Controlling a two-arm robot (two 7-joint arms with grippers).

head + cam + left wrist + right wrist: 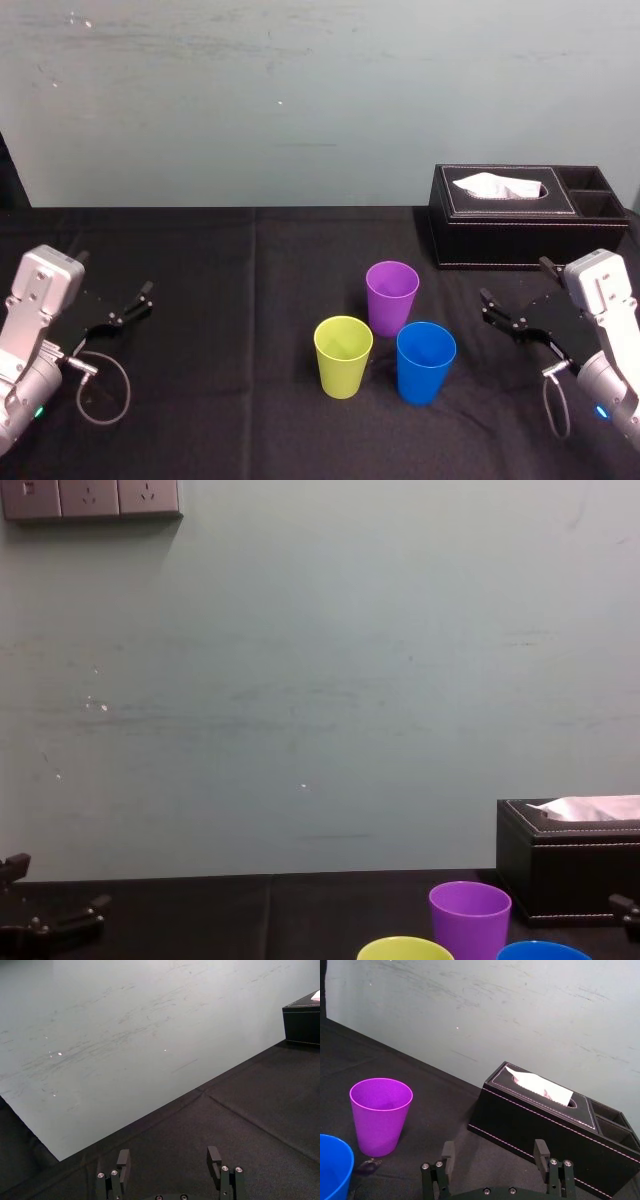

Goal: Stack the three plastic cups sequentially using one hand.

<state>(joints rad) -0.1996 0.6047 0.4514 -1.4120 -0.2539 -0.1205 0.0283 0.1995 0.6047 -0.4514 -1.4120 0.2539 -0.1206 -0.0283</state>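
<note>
One black-clothed table (pixel 240 330) fills the lower half of the head view. At its upper right sits the black tissue box (pixel 500 240), which is no part of my job. My right gripper (pixel 515 282) hangs at the right edge, fingers spread and empty, near the cups. My left gripper (pixel 118 285) is parked at the left edge, likewise spread and empty.

Low in the centre stand the three cups, upright, close together and unstacked: the purple cup (pixel 392 295) behind, the yellow-green cup (pixel 343 355) front left, the blue cup (pixel 426 362) front right.

I judge the first pick is yet to come. It calls for reaching the right gripper leftward, closing on one cup's wall, lifting it clear, then lowering it squarely into a neighbour.
</note>
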